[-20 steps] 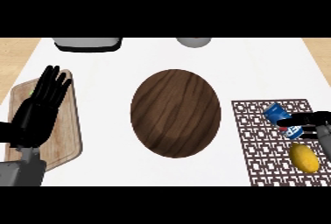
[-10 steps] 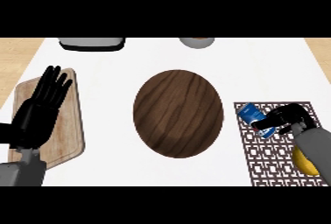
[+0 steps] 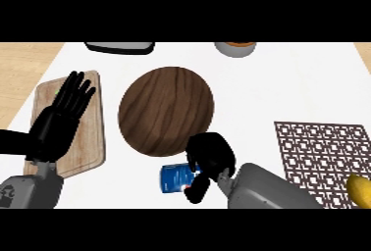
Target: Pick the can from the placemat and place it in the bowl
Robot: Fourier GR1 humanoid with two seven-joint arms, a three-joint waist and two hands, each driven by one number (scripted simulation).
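So, can (image 3: 176,179): blue, one only, off the placemat, over bare desk (image 3: 290,88) just beside the bowl's near rim
right hand (image 3: 210,156): fingers curled round the can, gripping it
bowl (image 3: 167,110): one, dark wood, nothing in it, mid desk
placemat (image 3: 326,147): one, patterned, at right, well apart from the can
step: transport, judged; can picked, not yet in the bowl
next: move hand over the bowl's middle, lower, then let go
left hand (image 3: 62,122): flat, fingers straight, resting over cutting board (image 3: 92,147), one board
others: one yellow fruit (image 3: 358,188) on the placemat's near corner; one dark tray (image 3: 119,47) and one grey cup (image 3: 237,49) at far edge
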